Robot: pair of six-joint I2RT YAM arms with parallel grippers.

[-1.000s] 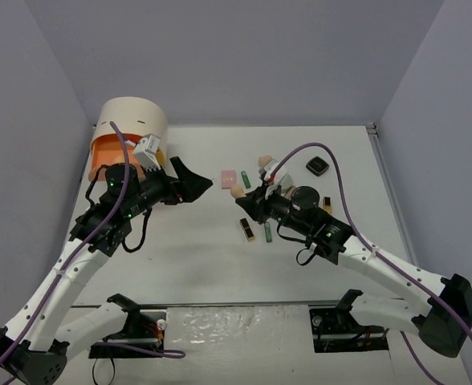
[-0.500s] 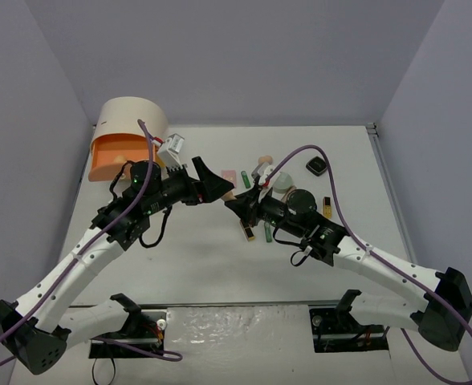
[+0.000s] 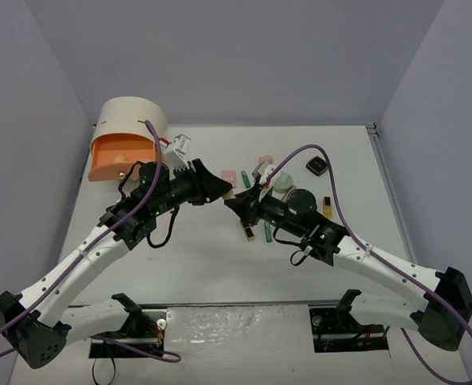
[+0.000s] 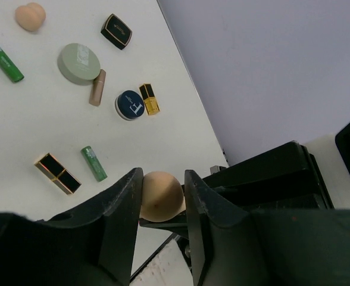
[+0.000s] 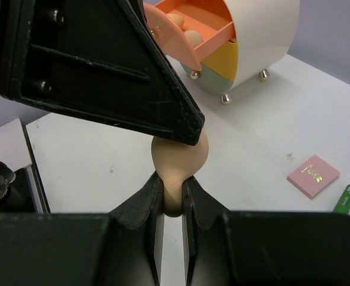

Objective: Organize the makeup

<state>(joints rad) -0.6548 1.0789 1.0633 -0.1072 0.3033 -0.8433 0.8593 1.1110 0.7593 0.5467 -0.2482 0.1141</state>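
Observation:
Above the table's middle, a peach egg-shaped sponge [image 3: 229, 195] is gripped from both sides. My right gripper [image 5: 172, 179] is shut on its narrow end and squeezes it flat. My left gripper [image 4: 163, 176] has both fingers pressed against the sponge's [image 4: 160, 196] round end. The rest of the makeup lies on the table beyond: another peach sponge [image 4: 30, 16], a black square compact [image 4: 116, 30], a sage round compact [image 4: 79, 63], a blue compact [image 4: 129, 104], green tubes [image 4: 94, 163], a gold-black tube [image 4: 58, 173] and a pink square [image 5: 313, 176].
The cream drum-shaped box [image 3: 132, 120] stands at the back left with its orange drawer [image 3: 120, 158] pulled out; peach sponges [image 5: 187, 36] lie in it. Both arms meet over the table [image 3: 188, 249], and the side walls stand close.
My left arm swung right from the drawer to meet the right gripper, and its jaws closed from wide open onto the sponge. The right gripper moved a little left, still holding it.

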